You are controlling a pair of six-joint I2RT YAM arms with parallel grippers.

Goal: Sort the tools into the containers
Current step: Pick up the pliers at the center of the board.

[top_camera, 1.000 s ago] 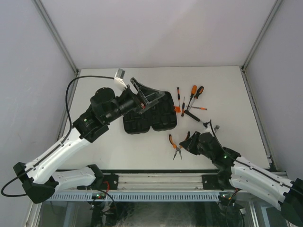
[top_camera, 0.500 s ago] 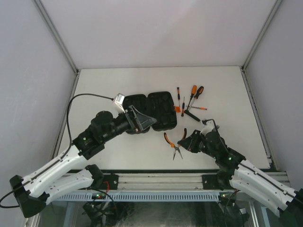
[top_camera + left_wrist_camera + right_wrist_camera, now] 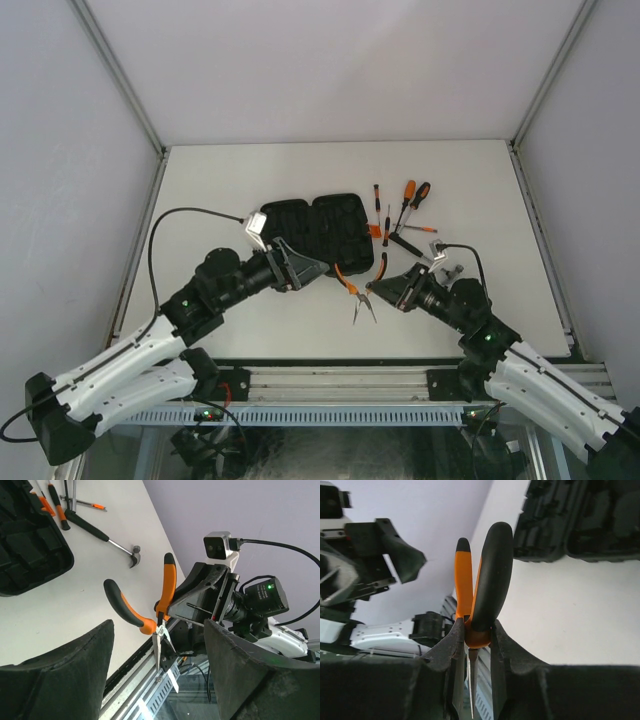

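Note:
The orange-handled pliers hang above the table, handles spread, nose pointing toward the near edge. My right gripper is shut on the pliers near their pivot. My left gripper stands open and faces them from the left, with nothing between its fingers; in its wrist view the pliers hang just ahead of the left gripper. The black case lies open and flat behind both grippers. Behind and right of the case lie several screwdrivers and the hammer.
The metal rail along the table's near edge runs just below the pliers' nose. Grey walls close the table on the left, back and right. The left arm's cable loops over the left side.
The right gripper has lifted the pliers off the table and carried them left. The left gripper has pulled back from the case, now lying open, toward the near edge and narrowed slightly.

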